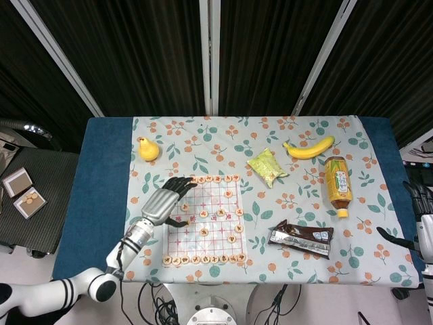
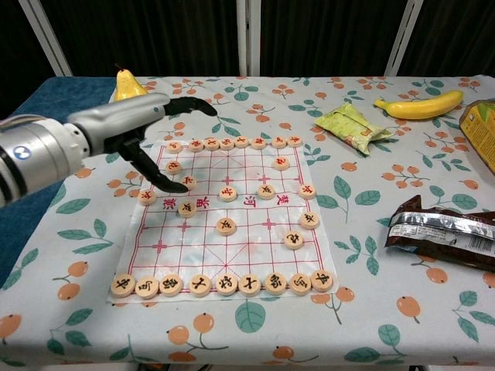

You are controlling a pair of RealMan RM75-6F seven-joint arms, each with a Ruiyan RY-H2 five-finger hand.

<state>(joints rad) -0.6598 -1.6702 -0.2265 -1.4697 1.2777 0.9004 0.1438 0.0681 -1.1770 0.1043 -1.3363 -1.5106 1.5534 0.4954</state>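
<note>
My left hand [image 1: 166, 200] hovers over the left side of the paper chess board [image 1: 218, 227], fingers spread and holding nothing. In the chest view the same left hand [image 2: 143, 122] reaches in from the left, its thumb tip hanging just above the round wooden pieces [image 2: 188, 182] in the board's [image 2: 247, 232] upper left part. I cannot tell whether it touches one. A yellow pear [image 2: 126, 80] shows partly behind that hand. My right hand [image 1: 423, 227] stays off the table's right edge, fingers apart and empty, seen only in the head view.
On the floral cloth lie a banana [image 1: 309, 149], a green snack packet [image 1: 267, 166], a tea bottle [image 1: 337, 184] on its side and a brown wrapped bar [image 1: 301, 238]. The pear [image 1: 147, 149] stands at the back left. Small boxes [image 1: 23, 193] sit off the table's left.
</note>
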